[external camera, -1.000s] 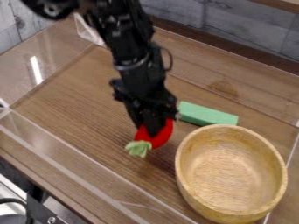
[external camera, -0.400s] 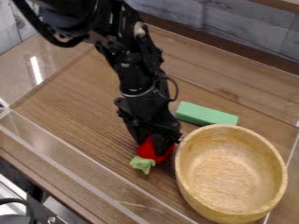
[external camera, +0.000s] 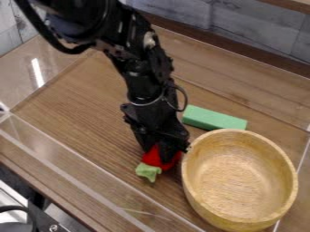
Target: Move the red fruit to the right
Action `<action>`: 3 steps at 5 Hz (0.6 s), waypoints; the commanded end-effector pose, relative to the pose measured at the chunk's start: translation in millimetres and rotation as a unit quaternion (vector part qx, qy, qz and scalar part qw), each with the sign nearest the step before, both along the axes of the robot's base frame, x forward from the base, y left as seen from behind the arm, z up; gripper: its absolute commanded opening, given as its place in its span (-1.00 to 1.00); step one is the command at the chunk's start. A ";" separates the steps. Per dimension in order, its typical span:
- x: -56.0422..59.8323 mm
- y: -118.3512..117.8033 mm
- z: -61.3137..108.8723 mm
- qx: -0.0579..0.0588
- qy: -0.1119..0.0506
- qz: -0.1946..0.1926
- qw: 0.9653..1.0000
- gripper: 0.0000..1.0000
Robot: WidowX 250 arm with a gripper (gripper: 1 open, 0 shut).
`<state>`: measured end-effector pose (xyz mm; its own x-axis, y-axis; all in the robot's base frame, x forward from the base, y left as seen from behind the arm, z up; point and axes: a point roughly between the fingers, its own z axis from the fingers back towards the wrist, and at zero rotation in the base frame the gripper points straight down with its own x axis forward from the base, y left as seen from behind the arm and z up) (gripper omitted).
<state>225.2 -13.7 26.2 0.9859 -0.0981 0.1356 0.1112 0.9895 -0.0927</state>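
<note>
Red and matte, the red fruit (external camera: 151, 164) lay on the wooden table (external camera: 85, 100) just left of the bowl (external camera: 238, 177), seemingly set down, under the gripper (external camera: 159, 154), whose spread and hold I could not tell.

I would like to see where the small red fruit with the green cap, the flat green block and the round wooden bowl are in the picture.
small red fruit with green leafy cap (external camera: 151, 166), camera view, on its red body.
flat green rectangular block (external camera: 216, 118), camera view, on its top face.
round wooden bowl (external camera: 288, 172), camera view, on its right rim.
</note>
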 end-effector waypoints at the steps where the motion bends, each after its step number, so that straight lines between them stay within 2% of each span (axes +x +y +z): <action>1: 3.6 -2.2 -8.5 0.017 -0.001 -0.017 1.000 1.00; 2: 12.8 1.0 -5.3 0.030 0.001 0.027 0.999 -1.00; 3: 24.4 8.8 -6.8 0.034 0.007 0.071 0.997 -1.00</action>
<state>249.3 -9.5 21.5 0.9917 0.0252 0.1262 -0.0208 0.9991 -0.0363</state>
